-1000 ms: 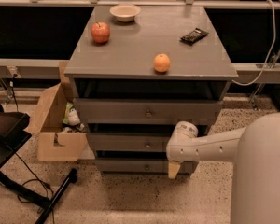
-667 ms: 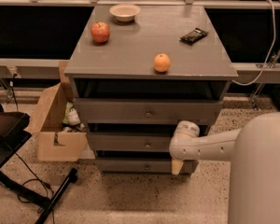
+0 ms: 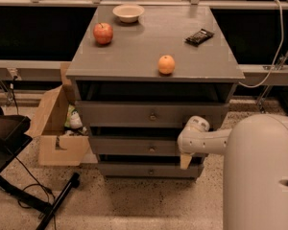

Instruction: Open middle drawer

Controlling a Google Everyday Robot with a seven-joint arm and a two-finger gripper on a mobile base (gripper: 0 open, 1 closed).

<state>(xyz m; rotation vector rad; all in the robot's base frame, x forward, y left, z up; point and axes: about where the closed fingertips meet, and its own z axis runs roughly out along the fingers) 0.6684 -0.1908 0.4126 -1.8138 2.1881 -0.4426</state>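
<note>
So the middle drawer [image 3: 125,146] is the second of three grey fronts on the grey cabinet [image 3: 134,51], sitting between the top drawer [image 3: 115,114] and the bottom drawer [image 3: 129,169], and as far as I can see it's not pulled out yet. The only place to take hold is the small round knob [image 3: 152,149] dead centre on the wide flat front, since there's no lip or bar. The gripper [image 3: 186,160] is hanging low at the right end of that front, down near the seam with the bottom drawer and well off to the side of the knob, touching nothing that I can make out. I honestly can't tell how far open the claw is or whether it has anything in it. My guess on handling: the front is stiff and won't flex, but a knob that small and round is probably slippery, so the claw needs to close squarely around it and pull straight out, because an angled tug could make the drawer bind or the grip pop off. Weight depends on what's inside, and that's hidden. The apple [image 3: 103,33] and orange [image 3: 166,64] on top could roll if the cabinet gets jerked, so go easy.
</note>
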